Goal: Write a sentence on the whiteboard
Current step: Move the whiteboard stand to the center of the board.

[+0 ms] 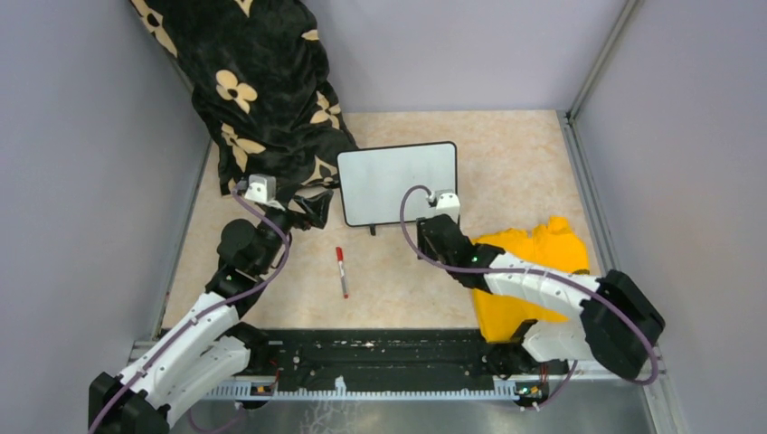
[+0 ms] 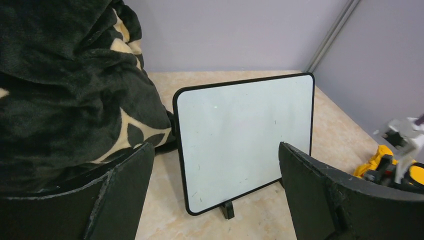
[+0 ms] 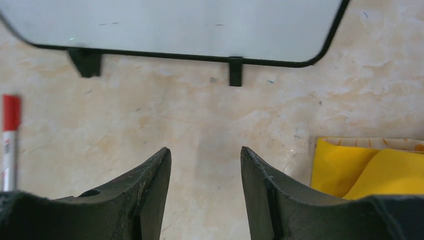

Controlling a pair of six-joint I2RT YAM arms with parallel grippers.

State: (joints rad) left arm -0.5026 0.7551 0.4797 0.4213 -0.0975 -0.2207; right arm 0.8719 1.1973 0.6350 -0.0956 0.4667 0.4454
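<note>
The whiteboard (image 1: 398, 181) (image 2: 245, 135) (image 3: 175, 20) stands tilted on its short black feet at mid-table. Its face is blank apart from faint specks, and no sentence shows on it. A red-capped marker (image 1: 342, 271) (image 3: 9, 145) lies loose on the table in front of the board, held by nothing. My left gripper (image 1: 312, 210) (image 2: 216, 150) hangs wide open just left of the board, facing it, with nothing between its fingers. My right gripper (image 1: 434, 231) (image 3: 205, 152) is open over bare table near the board's lower right corner, empty.
A black blanket with cream flowers (image 1: 262, 81) (image 2: 60, 75) is heaped at the back left, touching the board's left edge. A yellow cloth (image 1: 534, 262) (image 3: 370, 170) lies at the right under my right arm. Grey walls enclose the table on three sides.
</note>
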